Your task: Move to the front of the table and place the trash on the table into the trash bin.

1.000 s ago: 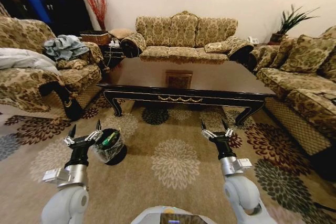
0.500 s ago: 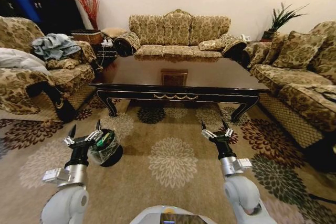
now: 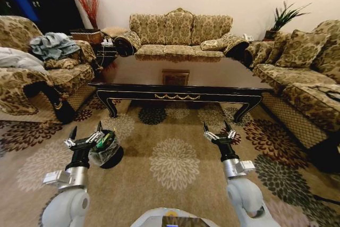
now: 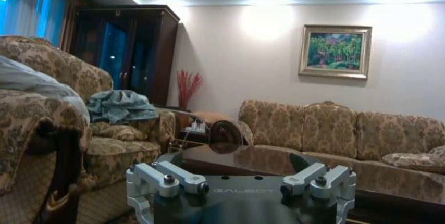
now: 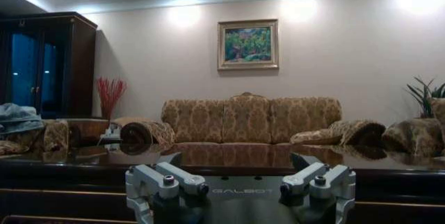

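The table [image 3: 212, 78] stood across the carpet ahead of the robot, in front of the three-seat sofa [image 3: 180, 33]. It was a long, dark, glossy wooden piece with curved legs and gold trim along its front rail. Its top reflected the sofa.

The trash bin [image 3: 108, 150] sat on the carpet at the robot's left, just beside the left gripper [image 3: 85, 131]. It was small, round and black, lined with a crinkly clear bag. A green item showed inside; any other contents could not be made out.

The left gripper was held low with its fingers spread and gripping nothing. The right gripper [image 3: 218, 129] was likewise spread and unloaded, above the carpet.
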Robot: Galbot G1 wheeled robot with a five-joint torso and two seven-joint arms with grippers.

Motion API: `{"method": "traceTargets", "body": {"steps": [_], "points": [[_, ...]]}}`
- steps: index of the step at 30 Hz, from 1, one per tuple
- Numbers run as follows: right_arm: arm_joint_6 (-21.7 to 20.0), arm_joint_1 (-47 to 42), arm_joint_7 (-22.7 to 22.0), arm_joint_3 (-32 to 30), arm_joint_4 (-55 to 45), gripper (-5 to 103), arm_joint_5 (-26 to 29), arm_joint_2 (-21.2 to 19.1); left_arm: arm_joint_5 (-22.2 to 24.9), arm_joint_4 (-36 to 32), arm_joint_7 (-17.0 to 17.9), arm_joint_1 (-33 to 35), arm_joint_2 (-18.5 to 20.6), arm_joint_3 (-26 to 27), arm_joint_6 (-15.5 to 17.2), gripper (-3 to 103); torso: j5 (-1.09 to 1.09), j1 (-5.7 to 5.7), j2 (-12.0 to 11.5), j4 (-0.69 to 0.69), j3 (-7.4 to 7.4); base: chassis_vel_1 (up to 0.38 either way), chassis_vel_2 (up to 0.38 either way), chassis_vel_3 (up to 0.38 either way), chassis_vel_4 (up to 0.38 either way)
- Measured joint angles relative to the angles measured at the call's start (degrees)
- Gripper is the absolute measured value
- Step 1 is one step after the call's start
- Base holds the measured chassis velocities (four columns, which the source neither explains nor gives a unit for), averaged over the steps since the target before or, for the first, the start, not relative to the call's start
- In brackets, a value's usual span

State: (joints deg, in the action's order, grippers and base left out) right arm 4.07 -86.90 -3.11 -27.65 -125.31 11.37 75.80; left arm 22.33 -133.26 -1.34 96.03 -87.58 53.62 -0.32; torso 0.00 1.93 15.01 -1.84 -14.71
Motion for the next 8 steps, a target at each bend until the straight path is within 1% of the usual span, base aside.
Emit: {"method": "traceTargets", "body": {"steps": [8], "points": [[0.0, 0.0, 0.0, 0.0, 0.0, 100, 0.0, 0.0, 0.0, 0.0, 0.0, 0.0, 0.0, 0.0, 0.0, 100, 0.00, 0.04, 0.2, 0.00, -0.09, 0.000, 0.000, 0.000, 0.000]]}}
